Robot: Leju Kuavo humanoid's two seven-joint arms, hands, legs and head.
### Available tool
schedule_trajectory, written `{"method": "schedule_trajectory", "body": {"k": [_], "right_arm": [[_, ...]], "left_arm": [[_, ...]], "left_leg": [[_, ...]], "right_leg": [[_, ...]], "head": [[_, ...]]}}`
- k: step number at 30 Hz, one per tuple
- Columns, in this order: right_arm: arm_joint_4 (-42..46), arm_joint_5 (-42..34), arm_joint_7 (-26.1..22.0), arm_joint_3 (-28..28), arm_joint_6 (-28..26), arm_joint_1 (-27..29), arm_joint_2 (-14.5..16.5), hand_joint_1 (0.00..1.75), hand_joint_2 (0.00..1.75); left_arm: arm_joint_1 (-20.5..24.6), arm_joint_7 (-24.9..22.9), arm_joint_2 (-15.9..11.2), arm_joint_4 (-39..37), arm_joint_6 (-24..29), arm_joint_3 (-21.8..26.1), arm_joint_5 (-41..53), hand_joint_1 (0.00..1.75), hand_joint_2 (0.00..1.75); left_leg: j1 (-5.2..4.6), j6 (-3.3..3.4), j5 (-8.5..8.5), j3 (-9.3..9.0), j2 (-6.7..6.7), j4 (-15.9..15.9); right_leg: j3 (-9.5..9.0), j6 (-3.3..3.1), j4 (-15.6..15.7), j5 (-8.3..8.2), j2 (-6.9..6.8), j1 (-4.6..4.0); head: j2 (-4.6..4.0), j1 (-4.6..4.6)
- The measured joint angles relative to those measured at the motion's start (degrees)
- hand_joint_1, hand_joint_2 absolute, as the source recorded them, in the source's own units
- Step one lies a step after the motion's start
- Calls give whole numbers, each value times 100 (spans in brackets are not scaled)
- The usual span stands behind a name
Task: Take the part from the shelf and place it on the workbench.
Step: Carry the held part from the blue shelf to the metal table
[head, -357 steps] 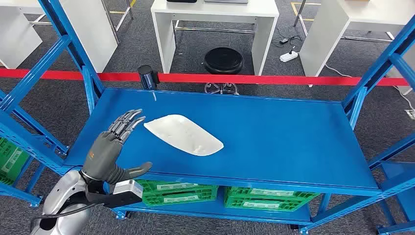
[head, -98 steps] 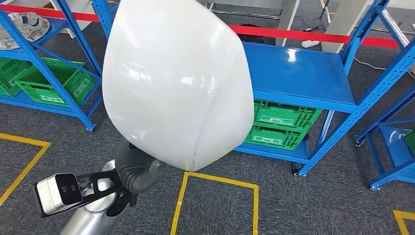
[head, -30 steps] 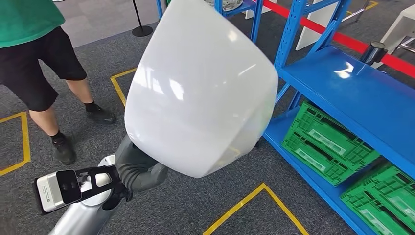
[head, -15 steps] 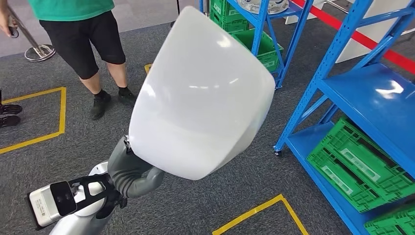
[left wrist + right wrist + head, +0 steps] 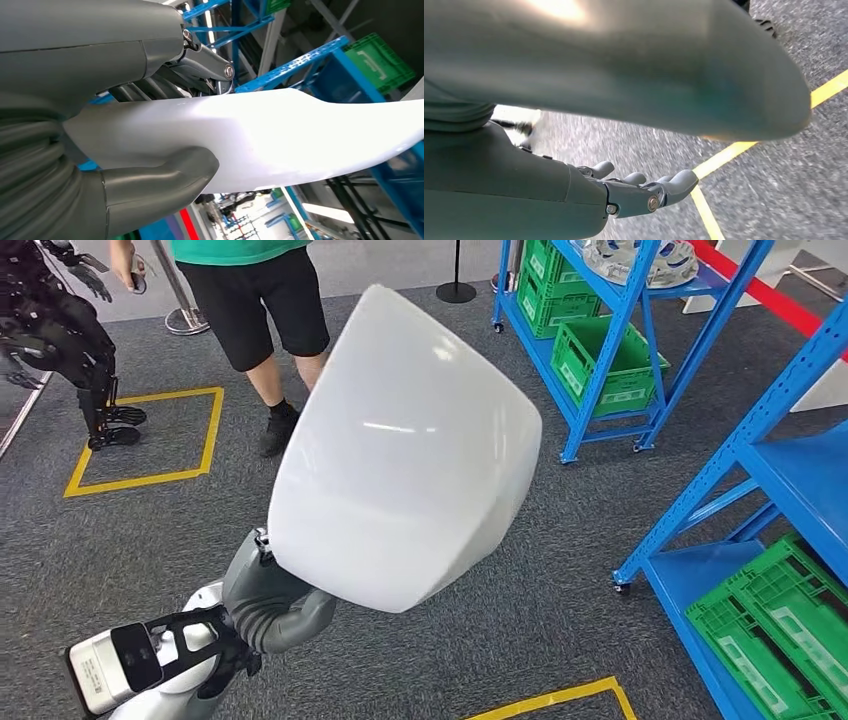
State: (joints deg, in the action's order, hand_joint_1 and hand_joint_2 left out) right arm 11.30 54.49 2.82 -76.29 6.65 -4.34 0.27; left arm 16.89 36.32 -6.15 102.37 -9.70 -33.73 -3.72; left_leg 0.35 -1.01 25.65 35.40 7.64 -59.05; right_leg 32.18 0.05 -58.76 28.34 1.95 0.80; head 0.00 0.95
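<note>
The part (image 5: 405, 450) is a large, smooth white shell, held up close in front of the head camera. My left hand (image 5: 275, 600) grips its lower edge from beneath, at the end of the silver arm. The left wrist view shows the thick thumb (image 5: 155, 175) pressed on one face of the white part (image 5: 280, 135) and the darker fingers (image 5: 200, 60) on the other. My right hand (image 5: 634, 192) hangs above the grey carpet, its fingers loosely extended with nothing in them.
A person (image 5: 260, 290) in a green shirt and black shorts stands at the back. A black robot (image 5: 60, 330) stands at far left. The blue shelf (image 5: 790, 470) with green crates (image 5: 780, 630) is on the right, another blue rack (image 5: 600, 340) behind. Yellow tape (image 5: 140, 440) marks the carpet.
The whole view has swung round: the blue shelf has slid to the right edge, and the person and a black robot have come into view. The part stays in my left hand.
</note>
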Motion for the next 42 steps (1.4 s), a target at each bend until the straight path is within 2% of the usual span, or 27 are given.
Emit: {"method": "schedule_trajectory", "body": {"k": [2,4,6,7,8,10,12,14,15,17,19,20,21,22,23,24,26,28,30,32,34,36,37,38,39,41,42], "right_arm": [[0,51,-30,50,-1,6,2,0,0],[0,74,-22,86,-3,25,2,0,0],[0,79,-3,101,-9,33,4,0,0],[0,78,5,104,-12,30,10,0,0],[0,75,9,108,-14,24,22,0,0],[-1,70,6,122,-14,14,56,0,0],[-2,69,-6,138,-13,8,91,0,0],[-2,66,-20,145,-13,-10,131,0,0],[-2,64,-25,148,-14,-24,152,0,0],[-3,64,-28,151,20,-40,198,0,0],[-4,76,-30,151,88,-23,232,0,0],[-4,86,-30,152,110,-9,244,0,0],[-4,96,-30,153,120,4,252,0,0],[-4,103,-31,155,120,12,261,0,0],[-4,106,-32,157,120,13,266,0,0],[-4,107,-33,160,120,13,269,0,0],[-4,107,-34,171,122,10,276,0,0],[-4,107,-34,186,123,7,288,0,0],[-4,105,-39,197,114,0,303,0,0],[-4,102,-61,202,107,0,315,0,0],[-4,96,-79,204,107,16,322,0,0],[-4,91,-79,204,107,34,328,0,0],[-4,93,-92,204,107,37,335,0,0],[-4,98,-116,204,107,33,344,0,0],[-4,106,-157,207,107,27,359,0,0],[-4,136,-252,221,107,17,386,0,0],[-4,153,-298,231,106,13,397,0,0]], "left_arm": [[-10,-50,-30,33,3,0,17,175,175],[-29,-93,-43,47,14,-2,45,175,175],[-64,-138,-49,47,24,-5,81,175,175],[-74,-157,-51,44,25,-10,96,175,175],[-74,-172,-53,38,22,-17,108,175,175],[-47,-189,-53,13,-5,-35,117,175,175],[-9,-188,-56,-22,-38,-47,114,175,175],[11,-184,-64,-54,-63,-50,108,175,175],[19,-185,-68,-67,-74,-51,107,175,175],[51,-199,-65,-91,-87,-55,105,175,175],[69,-235,-55,-124,-87,-60,103,175,175],[63,-254,-52,-143,-87,-62,103,175,175],[52,-266,-52,-161,-87,-63,104,175,175],[42,-273,-53,-177,-87,-64,104,175,175],[35,-276,-53,-186,-87,-65,105,175,175],[32,-278,-53,-191,-87,-66,105,175,175],[33,-281,-53,-192,-86,-69,107,175,175],[32,-284,-55,-192,-85,-78,109,175,175],[28,-291,-68,-192,-76,-91,115,175,175],[26,-311,-89,-192,-51,-108,139,175,175],[15,-329,-100,-193,-27,-129,171,175,175],[-17,-354,-107,-193,-19,-151,225,175,175],[-37,-376,-111,-190,-18,-162,265,175,175],[-54,-404,-116,-181,-17,-172,307,175,175],[-67,-431,-118,-163,-18,-180,347,175,175],[-75,-468,-110,-103,-26,-191,402,175,175],[-73,-476,-102,-72,-32,-193,418,175,175]], "left_leg": [[-15,-34,248,173,-314,-376],[-18,-57,663,516,-623,-1142],[-12,-70,825,711,-700,-1621],[-12,-68,755,656,-723,-1560],[-13,-60,597,473,-776,-1255],[-33,-14,300,-1,-1042,-436],[-63,60,193,-222,-1186,-15],[-79,131,171,-206,-1052,13],[-72,165,150,-208,-982,35],[-38,234,100,-217,-847,81],[-21,267,75,-195,-710,86],[-21,271,70,-185,-630,81],[-22,270,67,-177,-544,73],[-21,265,64,-173,-454,62],[-17,254,61,-171,-363,48],[-12,240,60,-168,-279,34],[-11,178,55,-143,-129,12],[-5,96,32,-102,-9,25],[9,25,6,-64,68,45],[-3,-20,164,50,-204,-181],[-13,-49,566,349,-593,-858],[-4,-75,862,658,-695,-1555],[-1,-80,855,685,-711,-1647],[2,-81,746,590,-735,-1501],[1,-76,564,376,-810,-1125],[-18,-21,285,-57,-1078,-327],[-28,19,215,-183,-1167,-84]], "right_leg": [[-2,-82,35,-25,-156,7],[5,-122,36,-19,-323,-19],[13,-127,34,-14,-498,-35],[13,-124,32,-12,-578,-38],[8,-117,29,-7,-656,-40],[-13,-81,13,18,-792,-60],[-33,-20,0,40,-910,-83],[-56,44,10,45,-1031,-81],[-64,79,-12,69,-992,-65],[50,141,-317,280,-666,-32],[397,178,-1048,650,-304,-12],[583,187,-1404,779,-244,-10],[703,190,-1611,806,-223,-10],[713,187,-1581,707,-212,-6],[605,180,-1318,509,-183,2],[418,173,-904,275,-98,17],[103,166,-206,11,158,28],[32,133,-18,-2,245,5],[28,54,11,-34,103,3],[18,-35,47,-61,-53,11],[22,-89,58,-62,-219,-9],[31,-104,56,-57,-403,-26],[32,-103,54,-53,-496,-28],[28,-98,52,-49,-579,-29],[20,-87,47,-41,-657,-30],[1,-40,24,-7,-795,-52],[-9,-8,12,10,-855,-66]], "head": [[0,33],[0,66],[0,69],[0,70],[0,71],[0,73],[0,70],[0,66],[0,64],[0,52],[0,32],[0,24],[0,20],[0,18],[0,16],[0,13],[0,6],[0,0],[0,-1],[0,28],[0,61],[0,68],[0,68],[0,69],[0,71],[0,74],[0,73]]}}
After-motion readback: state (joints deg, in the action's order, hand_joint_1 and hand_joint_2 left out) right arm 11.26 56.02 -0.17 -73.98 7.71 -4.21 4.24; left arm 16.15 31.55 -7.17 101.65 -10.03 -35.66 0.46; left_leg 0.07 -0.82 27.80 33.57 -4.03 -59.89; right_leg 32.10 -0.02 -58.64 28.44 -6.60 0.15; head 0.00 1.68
